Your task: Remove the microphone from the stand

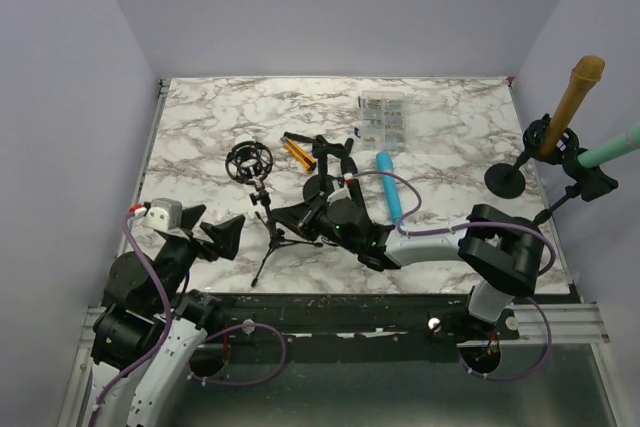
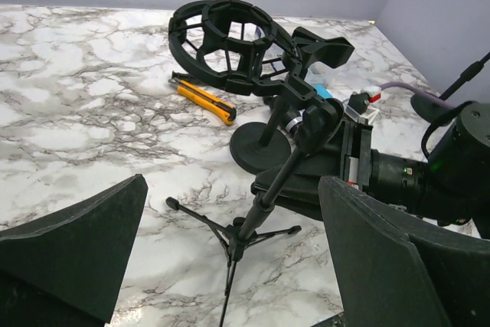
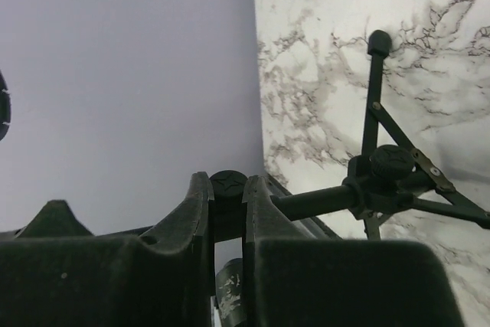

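Glossy marble-look table [image 1: 200, 117]; matt black stand [image 2: 267, 194]

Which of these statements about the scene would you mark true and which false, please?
1. The shock mount on the tripod stand is empty. True.
2. The left gripper is shut on the stand. False: it is open, clear of the stand.
3. The right gripper is closed on the stand's pole. True.
4. The left gripper holds the orange utility knife. False: the knife lies on the marble table.
5. The blue cylinder stands upright. False: it lies flat on the table.
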Controlling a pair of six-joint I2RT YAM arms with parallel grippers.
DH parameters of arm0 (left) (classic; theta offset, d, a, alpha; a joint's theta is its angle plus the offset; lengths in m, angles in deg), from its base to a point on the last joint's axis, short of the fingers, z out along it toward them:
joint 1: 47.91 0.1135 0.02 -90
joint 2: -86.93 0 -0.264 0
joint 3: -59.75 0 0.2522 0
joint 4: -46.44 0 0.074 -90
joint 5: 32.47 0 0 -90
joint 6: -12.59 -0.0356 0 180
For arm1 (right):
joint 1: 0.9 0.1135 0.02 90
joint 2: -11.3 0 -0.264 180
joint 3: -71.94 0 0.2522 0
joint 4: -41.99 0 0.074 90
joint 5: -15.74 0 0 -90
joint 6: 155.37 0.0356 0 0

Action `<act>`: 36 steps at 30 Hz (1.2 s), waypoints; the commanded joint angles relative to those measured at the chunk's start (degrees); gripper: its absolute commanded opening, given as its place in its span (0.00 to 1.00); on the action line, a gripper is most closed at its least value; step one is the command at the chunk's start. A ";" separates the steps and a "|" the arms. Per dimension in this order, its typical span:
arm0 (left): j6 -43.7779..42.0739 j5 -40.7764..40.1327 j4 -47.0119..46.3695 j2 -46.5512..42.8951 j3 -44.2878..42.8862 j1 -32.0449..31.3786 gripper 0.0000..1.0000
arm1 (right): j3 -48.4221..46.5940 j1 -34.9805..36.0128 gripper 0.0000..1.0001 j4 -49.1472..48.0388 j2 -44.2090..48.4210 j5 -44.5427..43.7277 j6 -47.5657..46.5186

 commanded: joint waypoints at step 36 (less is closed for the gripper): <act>-0.31 -0.41 -1.82 -1.21 1.29 -0.02 0.99 | -21.99 -0.65 0.50 41.04 -2.23 3.16 -5.77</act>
